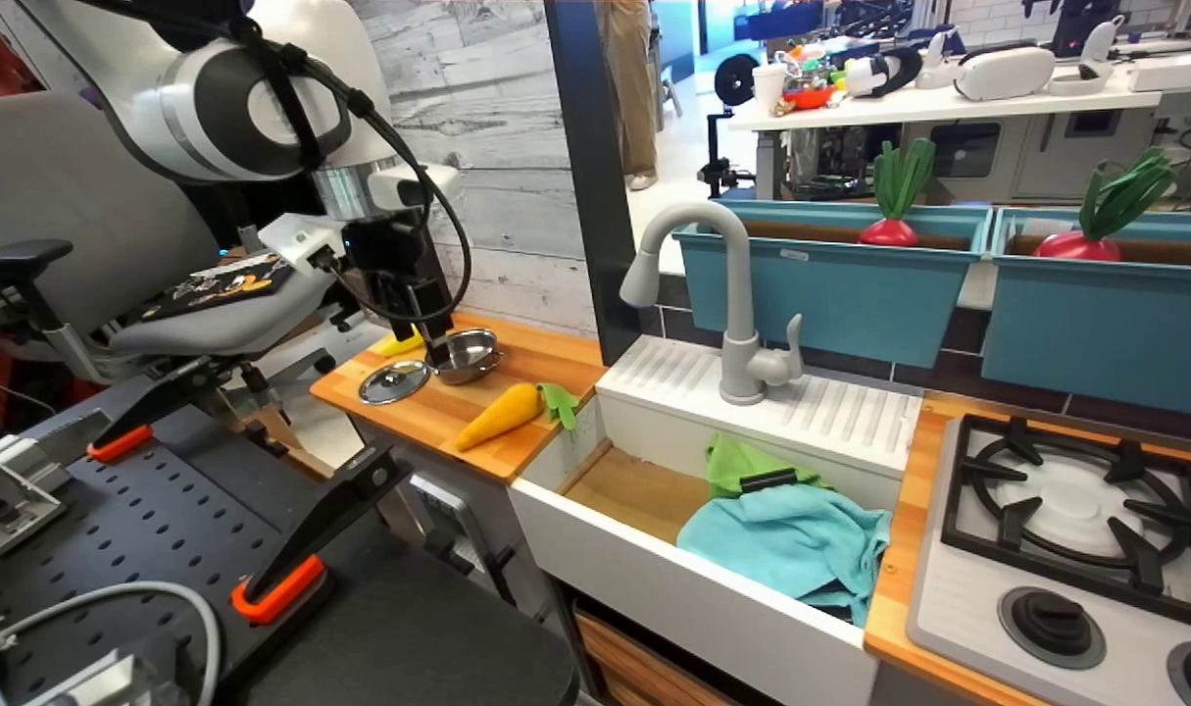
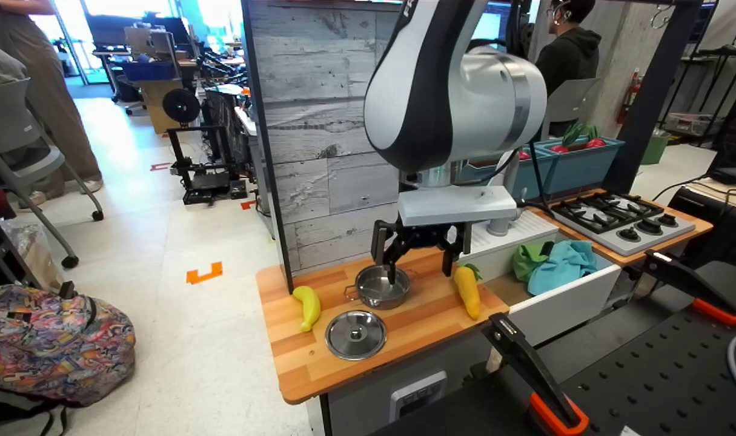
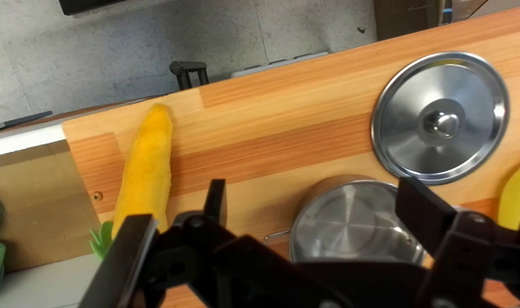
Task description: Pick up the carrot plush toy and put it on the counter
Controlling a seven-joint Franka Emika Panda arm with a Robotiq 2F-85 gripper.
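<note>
Two stretches of worktop (image 1: 553, 361) flank one sink (image 1: 693, 610). To one side of the sink: one carrot plush toy (image 3: 148, 167), one banana-shaped toy (image 2: 310, 307), one pot (image 2: 375, 298) and one lid (image 3: 440, 122), plus two fingers (image 2: 449, 261) above the worktop. Inside the sink: two cloths (image 1: 781, 537), one green, one blue. At its back edge: one faucet (image 1: 739, 294). Farther back than the sink: two planters (image 1: 830, 299), holding at least two red plush vegetables (image 1: 889, 233). Across the sink from the toys: one stove top (image 1: 953, 588), two burners (image 1: 1070, 500), three knobs (image 2: 649, 226). Out past the sink's front: two orange-ended clamps (image 1: 313, 532).
</note>
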